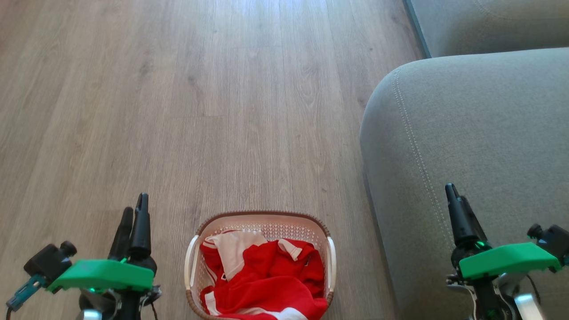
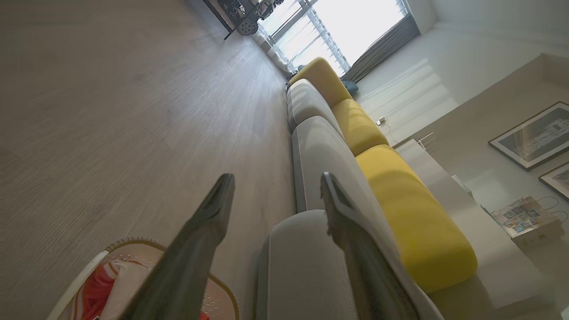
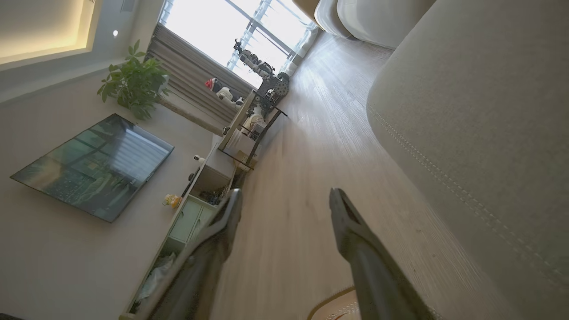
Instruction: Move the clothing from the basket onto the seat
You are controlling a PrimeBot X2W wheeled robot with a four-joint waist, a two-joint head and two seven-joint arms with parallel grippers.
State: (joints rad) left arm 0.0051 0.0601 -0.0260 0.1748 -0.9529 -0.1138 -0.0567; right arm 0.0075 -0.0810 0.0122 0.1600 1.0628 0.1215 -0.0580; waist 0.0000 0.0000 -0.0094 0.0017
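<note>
Red clothing (image 1: 266,280) with white panels lies heaped in the pinkish-beige basket (image 1: 262,218) with a brown rim, on the floor at the bottom centre of the head view. The grey seat (image 1: 471,146) fills the right side. My left gripper (image 1: 135,209) hangs open at the lower left, left of the basket, holding nothing. Above the seat at the lower right, my right gripper (image 1: 455,191) is open and empty too. The left wrist view looks past open fingers (image 2: 213,213) at the basket (image 2: 80,280), clothing (image 2: 95,289) and seat (image 2: 302,262). The right wrist view shows the seat (image 3: 480,115) beside open fingers (image 3: 351,226).
Wood floor (image 1: 200,111) stretches ahead and to the left. A second grey cushion (image 1: 489,22) lies beyond the seat. Yellow back cushions (image 2: 413,209) line the sofa. Across the room stand a low cabinet (image 3: 200,209), a wall screen (image 3: 95,164) and a plant (image 3: 133,84).
</note>
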